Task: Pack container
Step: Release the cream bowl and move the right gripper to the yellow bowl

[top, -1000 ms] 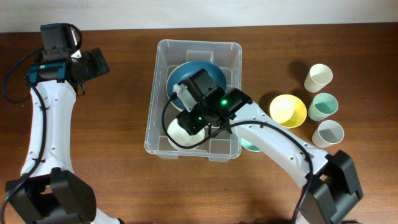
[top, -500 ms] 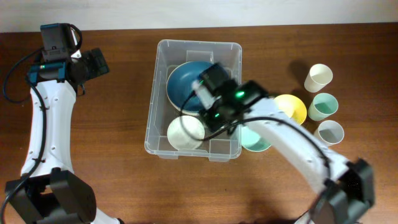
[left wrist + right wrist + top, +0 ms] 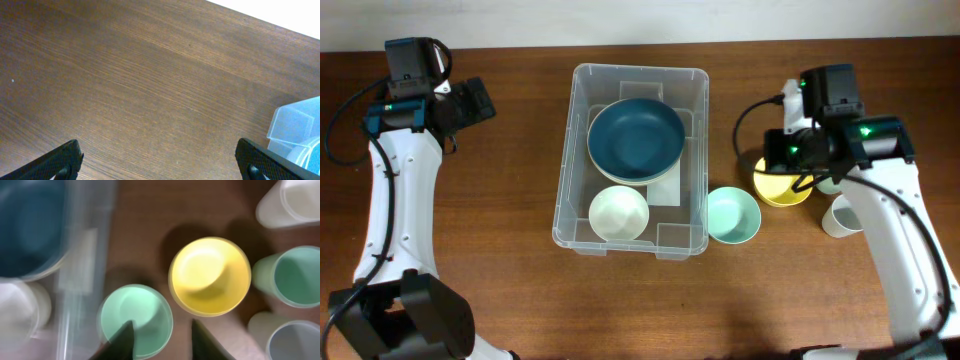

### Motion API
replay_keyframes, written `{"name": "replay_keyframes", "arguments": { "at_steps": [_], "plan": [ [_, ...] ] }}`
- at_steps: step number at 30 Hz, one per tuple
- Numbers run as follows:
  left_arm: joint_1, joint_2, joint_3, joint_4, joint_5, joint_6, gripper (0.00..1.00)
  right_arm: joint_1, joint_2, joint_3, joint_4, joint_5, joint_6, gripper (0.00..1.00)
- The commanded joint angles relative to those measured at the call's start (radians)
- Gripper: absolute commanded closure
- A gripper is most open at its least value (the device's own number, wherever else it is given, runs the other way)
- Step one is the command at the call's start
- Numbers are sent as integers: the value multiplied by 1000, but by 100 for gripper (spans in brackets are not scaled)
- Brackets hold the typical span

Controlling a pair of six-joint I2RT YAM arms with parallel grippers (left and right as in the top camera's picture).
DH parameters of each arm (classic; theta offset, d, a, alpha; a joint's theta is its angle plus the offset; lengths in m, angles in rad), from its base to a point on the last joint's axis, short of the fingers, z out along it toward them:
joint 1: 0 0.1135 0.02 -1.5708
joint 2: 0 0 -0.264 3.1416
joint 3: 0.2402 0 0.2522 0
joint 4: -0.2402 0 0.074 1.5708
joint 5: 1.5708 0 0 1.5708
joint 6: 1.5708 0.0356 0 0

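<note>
the right gripper [image 3: 162,339] has swung out of the container [image 3: 566,150] and now hangs over the yellow bowl [image 3: 210,275], its fingers partly apart with nothing between them. the cream bowl [image 3: 618,213] is left in the container's near end, next to the dark blue bowl [image 3: 635,140] — so that placing looks done, and the next pick is probably the yellow bowl or the mint bowl [image 3: 733,215] just beside the right wall. the container sits mid-table, clear thin plastic with a rounded rim; the bowls are smooth and round. the left gripper [image 3: 160,160] is spread wide over bare wood grain — idle.
</note>
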Motion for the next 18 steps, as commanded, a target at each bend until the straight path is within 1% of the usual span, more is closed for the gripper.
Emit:
{"name": "replay_keyframes", "arguments": {
  "at_steps": [1,2,4,7,8,14,18],
  "plan": [
    [2,-12,16,0,-4,2,0,-69,58,-114,114,6,115,62],
    [2,-12,16,0,-4,2,0,-74,77,-152,175,6,131,55],
    [2,-12,16,0,-4,2,0,-73,121,-225,298,6,157,51],
    [2,-12,16,0,-4,2,0,-73,185,-282,397,6,198,46],
    [2,-12,16,0,-4,2,0,-72,220,-292,422,6,204,41],
    [2,-11,16,0,-4,2,0,-72,370,-293,469,3,204,38],
    [2,-12,16,0,-4,2,0,-72,394,-293,517,-10,204,36]
  ]
}}
